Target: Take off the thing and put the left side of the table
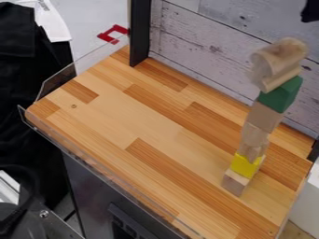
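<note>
I see a tall, leaning tower on the right side of the wooden table. A pale wood block is at the bottom, then a yellow block, more pale wood, a green block, and a curvy wood piece on top. My black gripper peeks in at the top right corner.

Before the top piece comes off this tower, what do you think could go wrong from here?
The curved light-wood piece perches atop the green block, so a nudge while lifting it might topple the tall, narrow stack. Falling pieces could strike the greyish-white plank wall behind, or tumble over the right edge of the wooden tabletop.
</note>
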`<state>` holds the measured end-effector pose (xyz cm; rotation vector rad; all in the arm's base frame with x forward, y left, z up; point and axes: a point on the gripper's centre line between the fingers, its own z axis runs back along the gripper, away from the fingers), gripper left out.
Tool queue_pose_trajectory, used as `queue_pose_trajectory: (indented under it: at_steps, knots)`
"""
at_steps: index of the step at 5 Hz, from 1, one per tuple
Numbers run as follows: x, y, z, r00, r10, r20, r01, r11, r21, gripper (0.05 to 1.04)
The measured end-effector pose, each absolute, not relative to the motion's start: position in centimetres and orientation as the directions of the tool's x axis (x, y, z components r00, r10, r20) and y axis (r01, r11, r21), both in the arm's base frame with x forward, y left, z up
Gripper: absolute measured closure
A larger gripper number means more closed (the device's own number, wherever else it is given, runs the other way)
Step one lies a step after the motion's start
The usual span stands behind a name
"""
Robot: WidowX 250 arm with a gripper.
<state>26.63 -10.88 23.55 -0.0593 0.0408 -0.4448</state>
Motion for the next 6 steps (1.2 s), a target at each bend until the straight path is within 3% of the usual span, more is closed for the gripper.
queue_pose_trajectory:
  at_steps: [4,6]
  knots:
    - [27.9,-12.0,19.9,0.912,-0.398,-0.097,0.393,0.917,-0.066,0.085]
    - [28.5,-10.5,19.8,0.929,-0.357,-0.096,0.351,0.933,-0.073,0.085]
